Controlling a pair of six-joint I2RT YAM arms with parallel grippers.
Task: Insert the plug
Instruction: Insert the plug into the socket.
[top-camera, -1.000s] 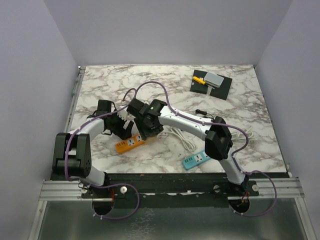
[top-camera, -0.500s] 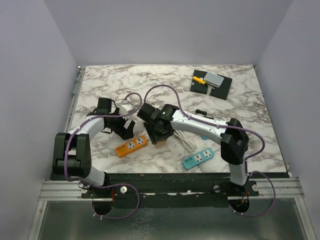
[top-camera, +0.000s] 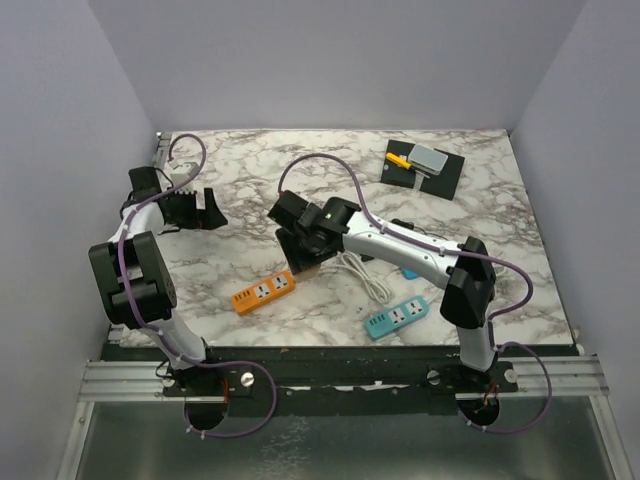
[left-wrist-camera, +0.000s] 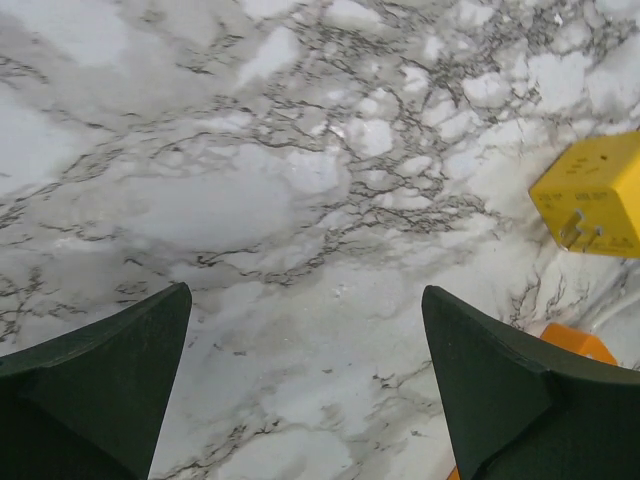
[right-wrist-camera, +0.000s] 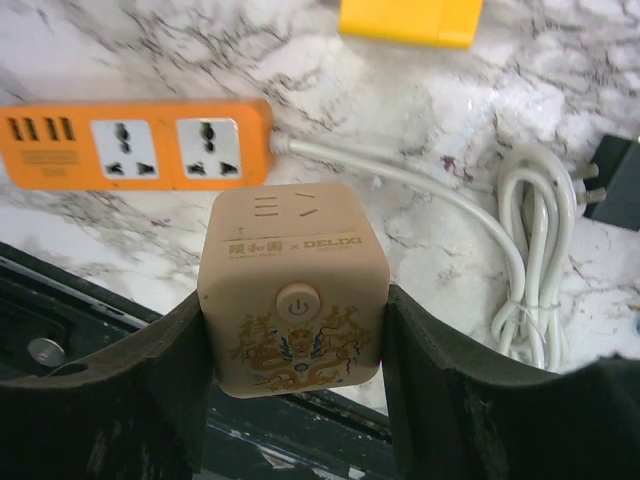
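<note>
The marble table (top-camera: 240, 165) fills the top view. The left arm (top-camera: 135, 270) folds up along the table's left side, and the left gripper (top-camera: 205, 207) points toward the middle near the far-left corner. In its wrist view the left gripper (left-wrist-camera: 305, 295) hangs over bare marble with its fingers (left-wrist-camera: 100, 380) wide apart and nothing between them.

The right arm (top-camera: 400, 245) reaches leftward across the middle of the table. The right gripper (right-wrist-camera: 292, 330) is clamped on a beige cube (right-wrist-camera: 290, 260), one finger on each side. The cube's top face shows five slots and its near face a round button. It is held above the table, just right of the orange strip (top-camera: 263, 291).

A black mat (top-camera: 445, 180) lies near the far-right corner with a grey block (top-camera: 432, 158) and a small yellow piece (top-camera: 398, 158) on it. The orange strip (right-wrist-camera: 135, 143) lies flat, sockets up, left of centre toward the near edge. A teal strip (top-camera: 393, 318) lies near the near edge, right of centre, well apart from the orange one. A white cable (right-wrist-camera: 530, 260) leaves the orange strip's end and gathers into a tied coil under the right arm.

A yellow adapter (left-wrist-camera: 590, 195) with bare prongs rests on the marble at the right of the left wrist view. A black plug (right-wrist-camera: 618, 185), prongs toward the coil, lies just beside it.
</note>
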